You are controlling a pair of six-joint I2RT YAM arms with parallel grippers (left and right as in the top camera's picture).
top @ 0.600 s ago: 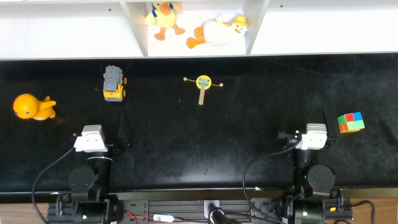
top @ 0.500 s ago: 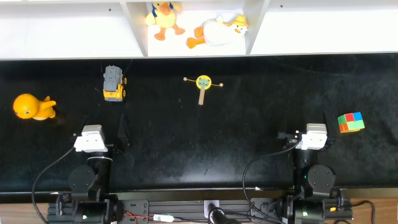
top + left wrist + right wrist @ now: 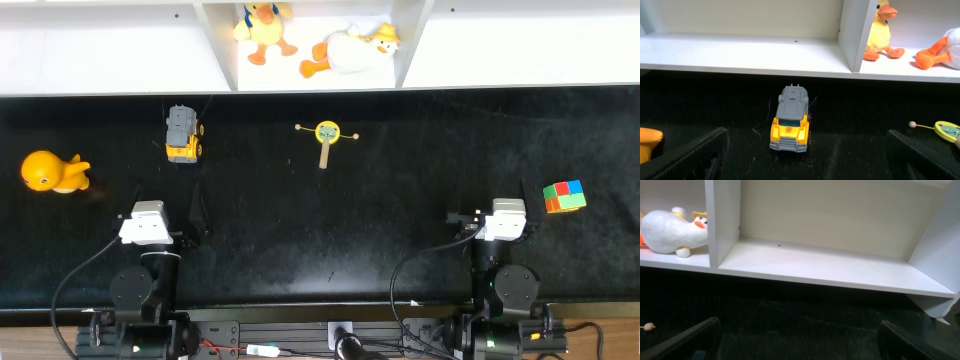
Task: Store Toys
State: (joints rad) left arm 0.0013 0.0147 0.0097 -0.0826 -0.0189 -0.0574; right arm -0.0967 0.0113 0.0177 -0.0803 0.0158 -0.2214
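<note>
Nothing is in hand yet. Both arms sit low near their bases, and the left gripper (image 3: 806, 140) and right gripper (image 3: 799, 325) both have their fingers spread wide and empty. The yellow-and-grey toy truck (image 3: 791, 120) stands on the black table (image 3: 700, 105) straight ahead of the left gripper and just short of the white shelf (image 3: 740, 52). It looks like the natural first pick. Straddle its narrow sides, squeeze across the cab rather than the wheels, then lift clear of the shelf lip before setting it inside.
</note>
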